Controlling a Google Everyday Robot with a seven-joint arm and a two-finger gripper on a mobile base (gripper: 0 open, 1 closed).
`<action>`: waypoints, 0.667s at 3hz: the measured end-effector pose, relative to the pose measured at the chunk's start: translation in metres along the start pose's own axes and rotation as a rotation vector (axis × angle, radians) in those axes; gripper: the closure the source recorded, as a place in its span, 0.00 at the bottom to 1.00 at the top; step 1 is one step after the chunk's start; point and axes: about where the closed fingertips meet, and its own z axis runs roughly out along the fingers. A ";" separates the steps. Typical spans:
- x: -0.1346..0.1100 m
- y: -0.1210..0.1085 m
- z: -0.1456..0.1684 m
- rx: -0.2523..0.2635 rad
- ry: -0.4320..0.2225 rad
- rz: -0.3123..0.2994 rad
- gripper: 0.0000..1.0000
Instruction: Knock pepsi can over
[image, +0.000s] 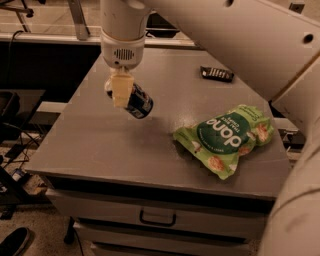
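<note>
The pepsi can (140, 103) is dark blue and leans steeply, its top towards the upper left, held in my gripper above the left half of the grey cabinet top (100, 145). My gripper (121, 92) hangs from the white arm straight above and in front of the can's middle, holding it. The gripper hides the can's middle.
A green snack bag (227, 137) lies on the right half of the cabinet top. A small dark flat object (216, 73) lies near the far right edge. The white arm spans the upper right. Drawers (157, 217) sit below the front edge. Cables and clutter lie on the floor at left.
</note>
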 end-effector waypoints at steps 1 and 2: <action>0.013 0.000 0.012 -0.008 0.089 -0.047 1.00; 0.022 0.000 0.021 -0.007 0.161 -0.077 0.85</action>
